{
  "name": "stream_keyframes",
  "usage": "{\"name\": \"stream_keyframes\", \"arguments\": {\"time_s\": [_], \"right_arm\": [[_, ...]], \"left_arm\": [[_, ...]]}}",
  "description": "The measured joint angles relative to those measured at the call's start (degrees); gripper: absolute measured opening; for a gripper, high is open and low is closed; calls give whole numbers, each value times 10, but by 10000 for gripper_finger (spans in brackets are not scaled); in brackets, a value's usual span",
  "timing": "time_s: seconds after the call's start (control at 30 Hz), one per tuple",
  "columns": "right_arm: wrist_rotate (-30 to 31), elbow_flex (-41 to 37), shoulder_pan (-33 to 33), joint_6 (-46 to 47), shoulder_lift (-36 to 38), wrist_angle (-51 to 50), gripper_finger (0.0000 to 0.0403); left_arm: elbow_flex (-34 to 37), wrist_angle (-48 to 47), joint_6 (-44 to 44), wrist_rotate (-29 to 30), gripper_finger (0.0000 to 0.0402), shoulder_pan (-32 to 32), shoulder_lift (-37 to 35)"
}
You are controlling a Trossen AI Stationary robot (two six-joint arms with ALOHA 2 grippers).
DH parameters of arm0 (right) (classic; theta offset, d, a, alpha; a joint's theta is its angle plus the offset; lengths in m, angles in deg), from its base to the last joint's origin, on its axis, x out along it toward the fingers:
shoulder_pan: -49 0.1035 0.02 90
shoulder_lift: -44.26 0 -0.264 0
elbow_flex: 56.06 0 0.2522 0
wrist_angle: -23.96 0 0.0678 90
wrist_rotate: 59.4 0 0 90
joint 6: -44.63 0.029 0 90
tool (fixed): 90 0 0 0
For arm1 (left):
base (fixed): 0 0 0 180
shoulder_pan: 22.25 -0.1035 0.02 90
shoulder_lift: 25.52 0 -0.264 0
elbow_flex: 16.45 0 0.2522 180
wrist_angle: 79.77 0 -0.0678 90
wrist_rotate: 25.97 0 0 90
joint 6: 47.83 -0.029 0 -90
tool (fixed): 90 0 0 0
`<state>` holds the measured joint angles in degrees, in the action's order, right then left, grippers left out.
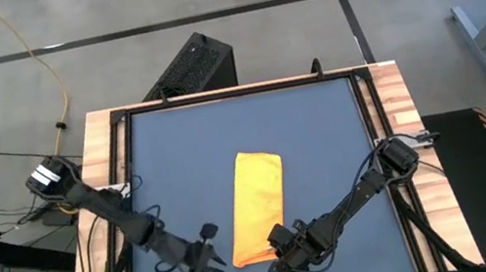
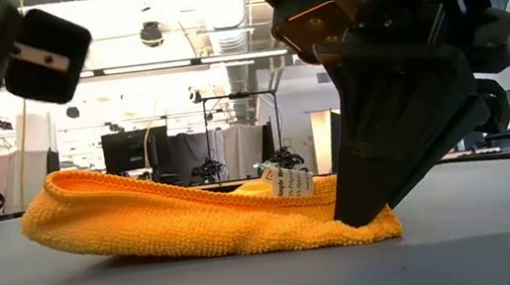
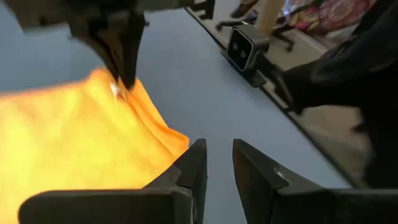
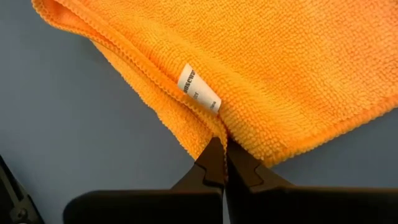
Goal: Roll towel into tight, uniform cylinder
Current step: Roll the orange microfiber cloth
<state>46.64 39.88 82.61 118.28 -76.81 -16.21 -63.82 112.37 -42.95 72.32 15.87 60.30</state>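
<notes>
Pinching the folded towel (image 4: pixel 273 68) edge, the right tool (image 4: pixel 222 163) grips; left tool (image 3: pixel 217 163) stands released beside it

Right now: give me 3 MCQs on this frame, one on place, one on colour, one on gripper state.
1. Where does the towel lie?
A. mid-table, folded into a strip
B. hanging off the table edge
C. on the floor

2. The tag is:
A. red
B. white
C. black

3. The right gripper is:
A. wide open above the towel
B. shut on the towel's edge
C. off the table

Answers: 1 A, high view shows it on the blue top; 2 B, right wrist view; 3 B, fingers meet on the hem. Left gripper is open, beside the towel.
</notes>
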Motion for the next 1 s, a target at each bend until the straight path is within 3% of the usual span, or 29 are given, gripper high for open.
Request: {"name": "stream_keyframes", "arguments": {"time_s": [0.1,0.2,0.43,0.63,1.0], "right_arm": [[1,0,0,0,0,0,17],[2,0,0,0,0,0,17],[3,-1,0,0,0,2,18],[3,-1,0,-1,0,2,19],[7,-1,0,-1,0,2,19]], "left_arm": [[-6,17,-56,46,69,20,38],[-25,13,-99,55,83,22,84],[-83,-39,-108,117,156,21,129],[-93,-56,-62,138,207,17,129],[-94,-53,9,124,210,5,158]]}}
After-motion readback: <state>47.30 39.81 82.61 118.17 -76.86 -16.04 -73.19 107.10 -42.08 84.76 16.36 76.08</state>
